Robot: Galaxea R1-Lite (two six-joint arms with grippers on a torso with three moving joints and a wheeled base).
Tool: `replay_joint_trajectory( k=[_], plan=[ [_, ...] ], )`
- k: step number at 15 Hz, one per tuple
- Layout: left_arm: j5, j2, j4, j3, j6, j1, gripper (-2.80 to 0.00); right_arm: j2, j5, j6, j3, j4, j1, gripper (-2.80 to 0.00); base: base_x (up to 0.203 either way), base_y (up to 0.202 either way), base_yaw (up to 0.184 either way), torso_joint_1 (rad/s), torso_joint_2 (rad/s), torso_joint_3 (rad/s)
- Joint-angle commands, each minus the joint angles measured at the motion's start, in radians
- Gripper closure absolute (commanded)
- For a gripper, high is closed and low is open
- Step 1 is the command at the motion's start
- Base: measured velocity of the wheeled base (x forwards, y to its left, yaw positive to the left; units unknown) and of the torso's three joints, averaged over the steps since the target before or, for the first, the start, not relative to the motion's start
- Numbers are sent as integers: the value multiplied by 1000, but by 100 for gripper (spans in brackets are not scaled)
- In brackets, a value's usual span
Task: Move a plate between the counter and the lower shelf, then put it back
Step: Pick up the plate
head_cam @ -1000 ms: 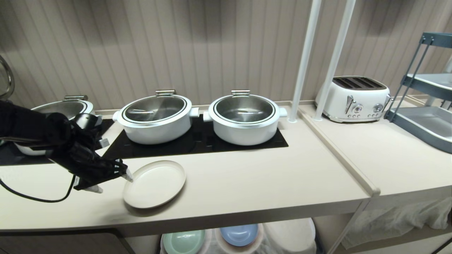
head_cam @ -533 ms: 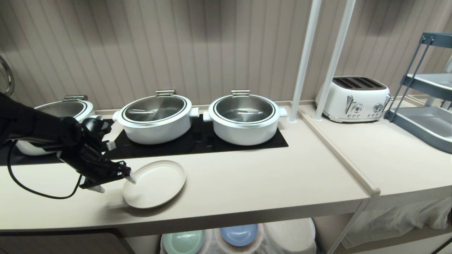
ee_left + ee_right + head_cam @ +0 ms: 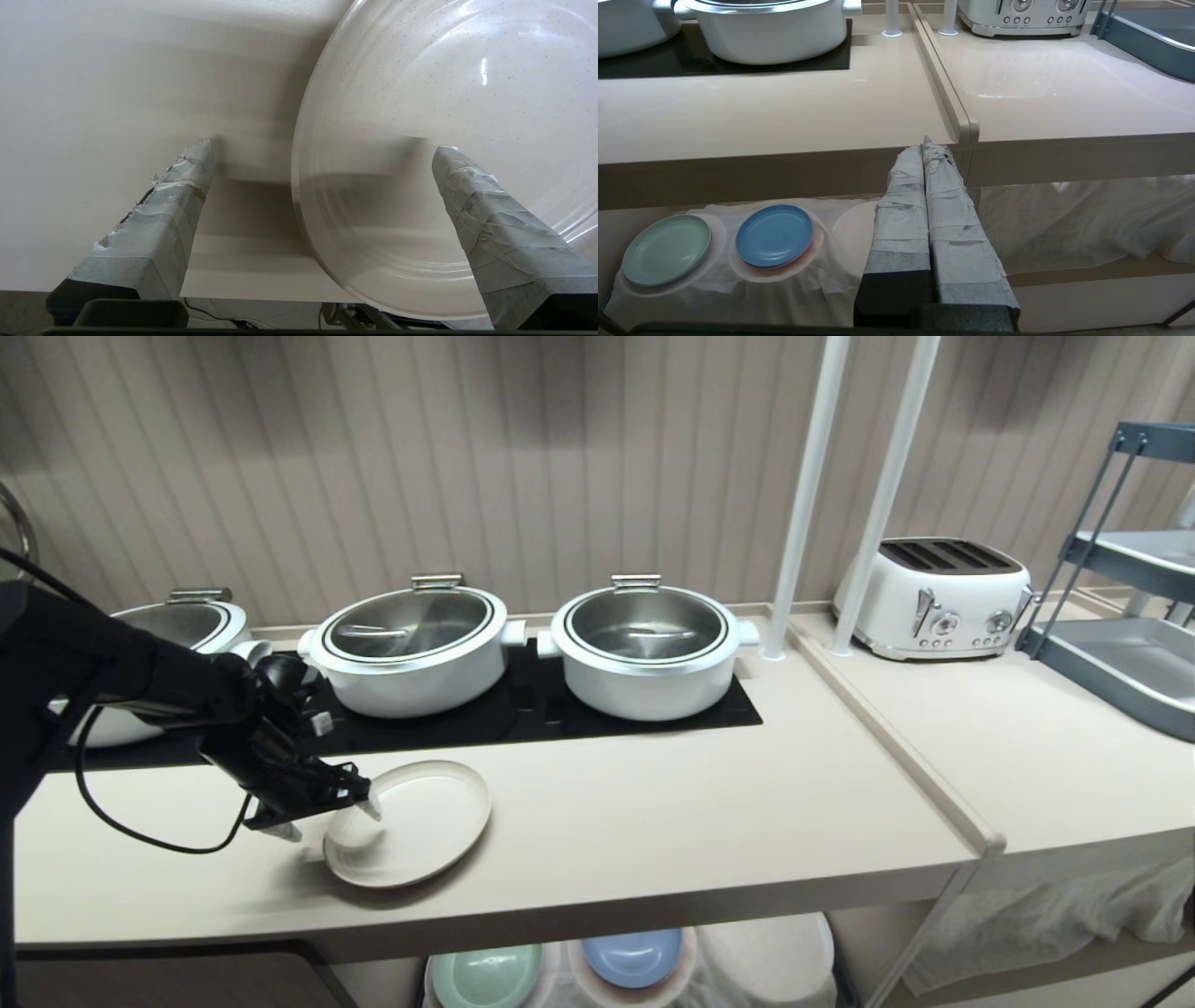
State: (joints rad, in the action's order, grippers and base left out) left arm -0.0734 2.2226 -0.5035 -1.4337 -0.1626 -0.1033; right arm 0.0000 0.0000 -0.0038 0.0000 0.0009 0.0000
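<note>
We had the left gripper spread wide astride the rim of the plate, which lay on the counter; closing askew, we judged, could skid it off the edge.

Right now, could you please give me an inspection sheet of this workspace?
Surface: long pale beige counter with black glass panels; nothing spilled.
Job's things: round cream-beige plate flat on the counter; lower shelf draped in white cloth.
Clutter: three white lidded pots; white toaster; mint-green plate and blue plate on the shelf.
Grippers: left tool open, astride the plate's rim, one finger over the plate, the other over the counter; right tool shut, parked before the counter's front edge.
Cables: black cable looping from the left arm.
Surroundings: ribbed wall; two white poles; grey tray rack.
</note>
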Motion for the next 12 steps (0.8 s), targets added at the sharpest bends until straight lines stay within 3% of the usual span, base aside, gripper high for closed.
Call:
replay_joint_trajectory(
  k=[1,9,10,12],
  plan=[
    [0,17,-3,-8,-2,7,-280,0,0,0,0,0,0,0,0,0,0,0,0,0],
    [-2,23,-2,-8,-2,4,-280,0,0,-1,0,1,0,0,0,0,0,0,0,0],
    [-2,22,-1,-7,-2,4,0,0,0,-1,0,1,0,0,0,0,0,0,0,0],
    [0,22,-1,-7,-2,4,0,0,0,-1,0,-1,0,0,0,0,0,0,0,0]
  ],
)
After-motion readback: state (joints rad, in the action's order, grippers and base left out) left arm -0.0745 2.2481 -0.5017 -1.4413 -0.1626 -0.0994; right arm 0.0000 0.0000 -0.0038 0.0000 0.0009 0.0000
